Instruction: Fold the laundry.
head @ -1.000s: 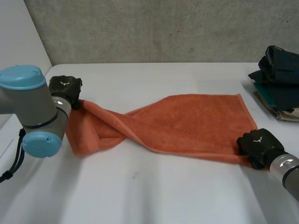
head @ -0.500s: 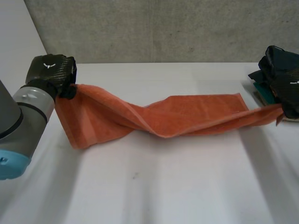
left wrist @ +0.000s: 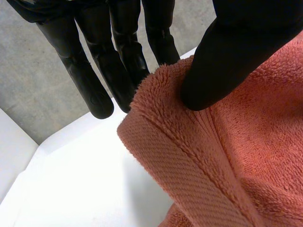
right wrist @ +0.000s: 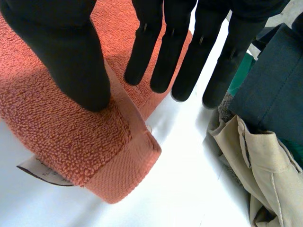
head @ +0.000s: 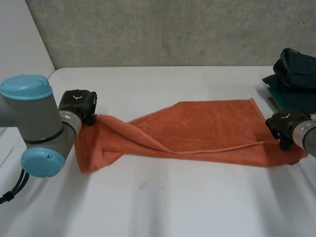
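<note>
Right, our left hand (head: 79, 104) pinches the orange towel (head: 207, 128) at its left corner and our right hand (head: 282, 123) is open at the right corner beside the dark clothes (head: 296, 74), with the cloth lying twisted across the tabletop (head: 163, 197), so we want both hands level and pulling taut before laying edge onto edge.

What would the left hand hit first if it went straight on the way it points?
Way looks free: past the left hand, which pinches the orange towel, lies bare white table, then probably the grey wall; depth is unclear.
</note>
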Tool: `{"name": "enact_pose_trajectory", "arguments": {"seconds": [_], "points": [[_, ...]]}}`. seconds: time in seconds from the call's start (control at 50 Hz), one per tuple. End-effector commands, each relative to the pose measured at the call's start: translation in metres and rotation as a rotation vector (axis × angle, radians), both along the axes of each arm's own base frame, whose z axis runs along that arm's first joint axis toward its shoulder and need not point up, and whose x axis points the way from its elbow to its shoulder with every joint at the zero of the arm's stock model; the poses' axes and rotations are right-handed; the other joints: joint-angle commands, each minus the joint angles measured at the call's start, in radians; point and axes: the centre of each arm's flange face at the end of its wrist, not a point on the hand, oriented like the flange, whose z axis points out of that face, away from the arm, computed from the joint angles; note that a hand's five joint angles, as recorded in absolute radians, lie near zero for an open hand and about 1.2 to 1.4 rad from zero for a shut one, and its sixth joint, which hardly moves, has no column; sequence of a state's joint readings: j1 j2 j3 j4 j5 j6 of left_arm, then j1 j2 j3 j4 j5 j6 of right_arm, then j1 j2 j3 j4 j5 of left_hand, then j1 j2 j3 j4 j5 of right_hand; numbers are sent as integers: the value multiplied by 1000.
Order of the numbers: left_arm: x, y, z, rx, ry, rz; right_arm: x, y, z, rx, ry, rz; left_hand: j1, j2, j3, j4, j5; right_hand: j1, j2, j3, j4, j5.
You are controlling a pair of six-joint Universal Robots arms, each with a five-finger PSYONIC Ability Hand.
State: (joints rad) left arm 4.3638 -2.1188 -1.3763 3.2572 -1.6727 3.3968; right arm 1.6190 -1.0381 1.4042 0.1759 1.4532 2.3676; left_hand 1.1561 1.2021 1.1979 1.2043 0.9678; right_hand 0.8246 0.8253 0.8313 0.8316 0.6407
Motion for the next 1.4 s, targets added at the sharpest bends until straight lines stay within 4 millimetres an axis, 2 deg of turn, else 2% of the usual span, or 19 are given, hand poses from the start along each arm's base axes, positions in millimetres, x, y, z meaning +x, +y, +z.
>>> {"name": "enact_pose_trajectory", "arguments": {"seconds": [0.02, 0.1, 0.28, 0.36, 0.38, 0.44, 0.62, 0.8, 0.86, 0.92, 1.02, 1.12, 1.14, 1.22, 1.26, 1.3, 1.34, 1.38, 1.4], "points": [[-3, 7, 1, 6, -2, -14, -1, 13, 15, 34, 2, 4, 240, 194, 198, 192, 254, -284, -285, -291, -291, -275], [-3, 8, 0, 11, -5, -13, -2, 15, 14, 62, -4, 3, 240, 194, 198, 192, 254, -305, -306, -312, -312, -296], [0, 13, -4, 30, -12, -11, -2, 2, -23, 117, 7, 1, 240, 194, 198, 192, 254, -209, -209, -215, -216, -199], [1, 17, -2, 30, -11, -12, -2, -4, -24, 80, 4, 0, 240, 194, 198, 192, 254, 195, 195, 189, 188, 205], [1, 17, -1, 26, -9, -12, -2, -7, -20, 55, -6, -6, 240, 194, 198, 192, 254, 537, 536, 530, 530, 546], [3, 20, 6, 13, -4, -11, 0, -8, -11, 15, -8, -1, 240, 194, 198, 192, 254, 572, 571, 565, 565, 581], [14, 48, 56, -64, 27, -12, -2, 15, 77, -187, 4, 13, 240, 194, 198, 192, 254, 572, 571, 565, 565, 581], [39, 118, 163, -267, 93, -36, -10, 71, 192, -436, 159, 90, 240, 194, 198, 192, 254, 572, 571, 565, 565, 581], [41, 131, 186, -329, 115, -68, -11, 86, 222, -523, 168, 90, 240, 194, 198, 192, 254, 572, 571, 565, 565, 581], [41, 136, 199, -369, 113, -111, -12, 90, 221, -496, 168, 96, 240, 194, 198, 192, 254, 572, 571, 565, 565, 581], [48, 103, 169, -268, 48, -65, -12, 64, 179, -327, 162, 113, 240, 194, 198, 192, 254, 572, 571, 565, 565, 581], [44, 64, 115, -107, -45, -56, -8, 38, 133, -184, 164, 141, 240, 194, 198, 192, 254, 572, 571, 565, 565, 581], [40, 47, 90, -55, -93, -61, -7, 33, 127, -171, 165, 143, 240, 194, 198, 192, 254, 572, 571, 565, 565, 581], [29, -2, 59, -90, -166, -35, 20, -13, 85, -243, 173, 168, 240, 194, 198, 192, 254, 572, 571, 565, 565, 581], [19, -27, 62, -187, -175, -19, 32, -30, 82, -355, 180, 152, 240, 194, 198, 192, 254, 572, 571, 565, 565, 581], [9, -51, 84, -342, -146, -1, 43, -43, 90, -479, 175, 127, 240, 194, 198, 192, 254, 572, 571, 565, 565, 581], [2, -65, 105, -477, -116, 8, 57, -59, 113, -704, 126, 83, 240, 194, 198, 192, 254, 572, 571, 565, 565, 581], [-1, -80, 148, -703, -46, 39, 64, -68, 136, -871, 72, 56, 240, 194, 198, 192, 254, 572, 571, 565, 565, 581], [-1, -82, 162, -775, -19, 50, 66, -73, 160, -1029, 2, 34, 240, 194, 198, 192, 254, 572, 571, 565, 565, 581]]}}
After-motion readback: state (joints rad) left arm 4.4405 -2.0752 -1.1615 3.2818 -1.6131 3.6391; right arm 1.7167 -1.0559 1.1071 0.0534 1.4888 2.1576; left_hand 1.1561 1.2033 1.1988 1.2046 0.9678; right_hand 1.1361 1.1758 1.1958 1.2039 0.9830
